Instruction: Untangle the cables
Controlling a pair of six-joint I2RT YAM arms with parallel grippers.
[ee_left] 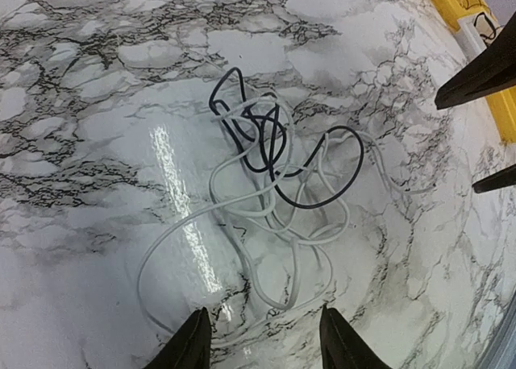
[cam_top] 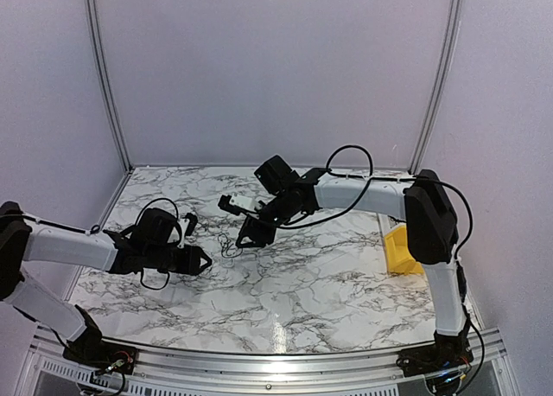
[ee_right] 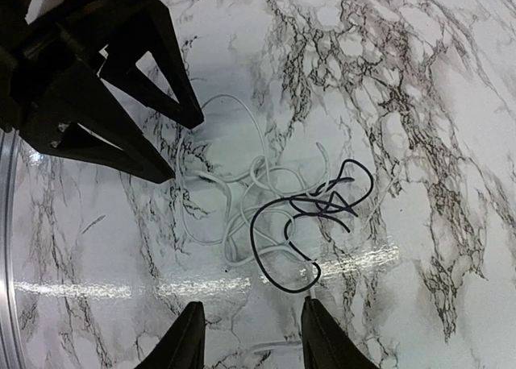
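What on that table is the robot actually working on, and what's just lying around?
Part of the job:
- cables, one black and one white, tangled together

Just lying about:
- yellow bin, well apart from the cables

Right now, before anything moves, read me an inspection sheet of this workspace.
Surface: marble-patterned table, with a glare streak.
Job's things: cables, pale and black, in one loose tangle lying on the table.
Clutter: yellow bin at the right edge.
Tools: left tool and right tool both open, empty, either side of the tangle.
Cables: black arm cable looping off the right arm.
Surroundings: plain pale walls.
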